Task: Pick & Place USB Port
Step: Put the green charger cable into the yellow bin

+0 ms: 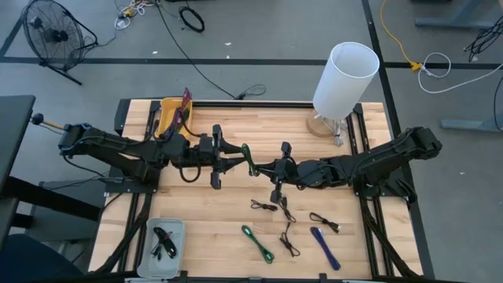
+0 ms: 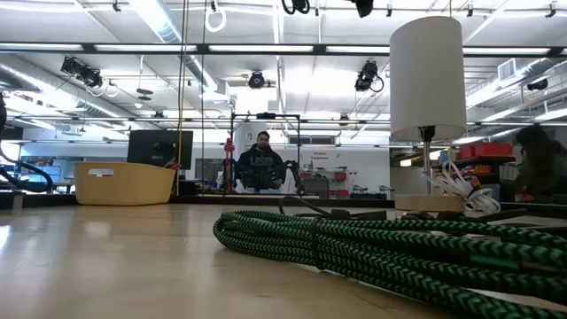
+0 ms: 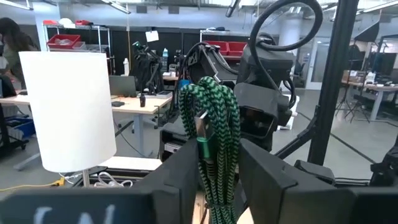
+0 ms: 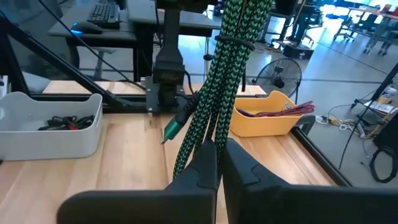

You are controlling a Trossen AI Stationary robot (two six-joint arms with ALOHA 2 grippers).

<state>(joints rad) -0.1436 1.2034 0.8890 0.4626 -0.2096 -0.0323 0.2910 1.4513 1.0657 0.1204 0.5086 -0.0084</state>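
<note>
A green-and-black braided USB cable, coiled into a bundle, hangs above the middle of the table between my two grippers. My left gripper comes from the table's left and is shut on it. My right gripper comes from the right and is shut on it too. A green plug sticks out of the bundle. A second green cable lies on the table near the front edge and fills the low view. My left gripper pinches the bundle between its two fingers, several strands together. The fingers come level from the table's left and lie across the strands. The bundle stands roughly upright in the hold, clear of the table. My right gripper pinches a few strands of the bundle between its fingertips, coming about level from the table's right. The bundle runs on past the fingers, and the tabletop shows beyond it.
A grey tray with black cables stands front left; a yellow bin with a red cable stands back left. A white lamp stands back right. Black cables and a blue cable lie near the front.
</note>
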